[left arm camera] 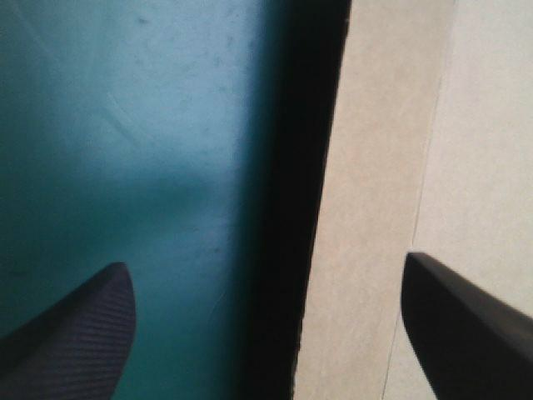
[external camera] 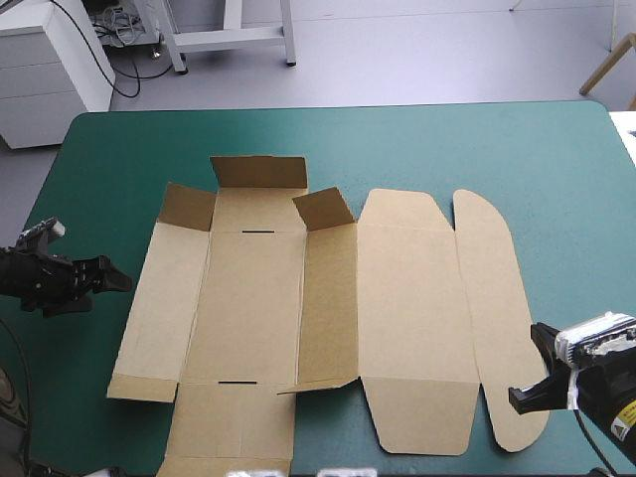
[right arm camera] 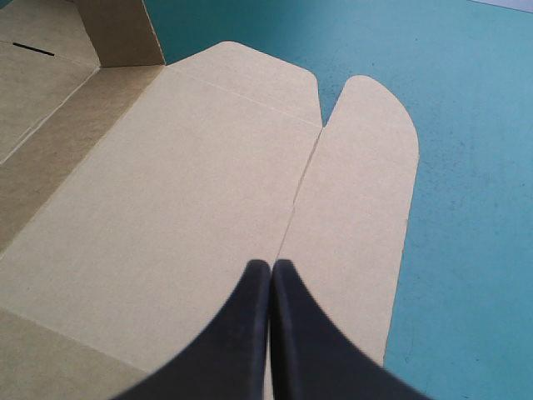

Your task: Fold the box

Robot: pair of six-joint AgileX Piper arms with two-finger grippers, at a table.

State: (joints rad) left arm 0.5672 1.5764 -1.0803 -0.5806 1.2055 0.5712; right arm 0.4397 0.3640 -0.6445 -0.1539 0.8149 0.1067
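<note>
Right gripper (right arm camera: 271, 275) hangs clenched by the box (right arm camera: 166, 183), left gripper (left arm camera: 266, 262) released at its opposite edge. We judge walls need raising next.

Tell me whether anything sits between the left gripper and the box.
Nothing visible does. The left gripper is right at the box's left flap edge, with only teal-green cover beneath.

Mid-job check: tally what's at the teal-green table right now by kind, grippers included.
Flat brown cardboard box sheet: 1
Black fin-fingered grippers: 2 (left gripper, right gripper)
Total: 3
</note>
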